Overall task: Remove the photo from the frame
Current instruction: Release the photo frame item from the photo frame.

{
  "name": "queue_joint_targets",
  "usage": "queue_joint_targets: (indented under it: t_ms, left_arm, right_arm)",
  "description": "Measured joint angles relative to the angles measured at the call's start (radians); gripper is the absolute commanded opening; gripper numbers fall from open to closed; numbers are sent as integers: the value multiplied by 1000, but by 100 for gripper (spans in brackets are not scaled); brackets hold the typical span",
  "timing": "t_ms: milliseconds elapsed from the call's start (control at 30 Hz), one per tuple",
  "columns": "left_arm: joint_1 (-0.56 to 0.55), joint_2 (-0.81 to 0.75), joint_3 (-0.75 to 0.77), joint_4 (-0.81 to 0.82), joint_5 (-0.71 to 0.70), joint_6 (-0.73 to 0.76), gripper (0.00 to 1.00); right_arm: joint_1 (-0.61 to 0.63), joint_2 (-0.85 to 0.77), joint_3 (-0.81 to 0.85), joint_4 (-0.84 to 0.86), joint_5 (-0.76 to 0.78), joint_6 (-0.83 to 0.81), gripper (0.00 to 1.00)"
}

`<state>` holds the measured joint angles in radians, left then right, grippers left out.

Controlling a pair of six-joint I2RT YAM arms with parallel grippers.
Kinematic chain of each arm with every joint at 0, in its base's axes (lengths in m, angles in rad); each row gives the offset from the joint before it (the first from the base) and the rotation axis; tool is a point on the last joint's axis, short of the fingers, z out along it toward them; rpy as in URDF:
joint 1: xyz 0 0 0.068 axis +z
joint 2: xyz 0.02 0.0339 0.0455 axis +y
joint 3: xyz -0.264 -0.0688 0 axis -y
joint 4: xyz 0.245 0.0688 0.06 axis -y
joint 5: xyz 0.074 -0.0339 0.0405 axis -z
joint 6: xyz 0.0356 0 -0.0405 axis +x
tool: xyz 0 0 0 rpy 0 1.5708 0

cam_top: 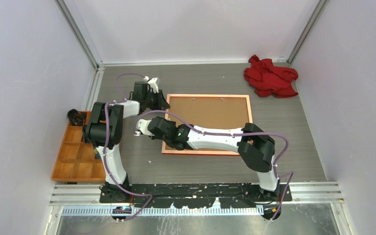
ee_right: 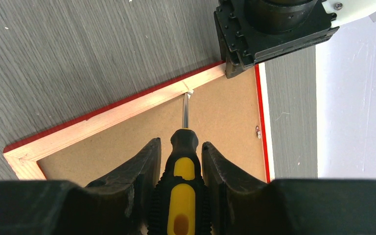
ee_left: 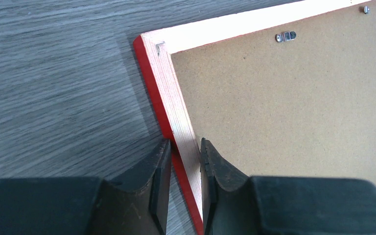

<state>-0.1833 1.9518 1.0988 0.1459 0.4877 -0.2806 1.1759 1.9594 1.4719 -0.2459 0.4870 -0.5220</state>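
- Gray table (cam_top: 301, 147) carries the lot. The biggest bare stretch is right of the frame, out to the right edge, plus a narrower strip along the near edge by the arm bases.
- The frame (cam_top: 208, 96) lies back side up around the middle of the table. Its long axis runs left-right, parallel to the far edge. Red outer edge, pale wood rim.
- A brown backing board (cam_top: 210, 116) fills it, so the picture side can't be seen.
- A wooden tray (cam_top: 76, 179) hugs the left edge toward the near-left corner, with a gap of bare table between it and the frame's left side.
- Red cloth (cam_top: 270, 77) is bunched by the far-right corner, well apart from the frame.
- left gripper (ee_left: 184, 142): jaws pinching the frame's short left rim just beside its far-left corner, 1 finger outside, 1 over the board.
- right gripper (ee_right: 179, 143): jaws clamped on a yellow-and-black screwdriver (ee_right: 181, 200) that points toward the left edge. Its tip is at a small metal tab (ee_right: 189, 93) inside that same rim.
- 2 hanger clips sit on the board by the far rim.
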Motion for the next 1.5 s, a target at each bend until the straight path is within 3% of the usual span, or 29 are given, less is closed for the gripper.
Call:
queue_joint_targets:
  t_ms: [1500]
  left_arm:
    - [8, 0, -1, 8, 6, 0, 23]
  right_arm:
    - [-10, 5, 5, 9, -21, 3, 1]
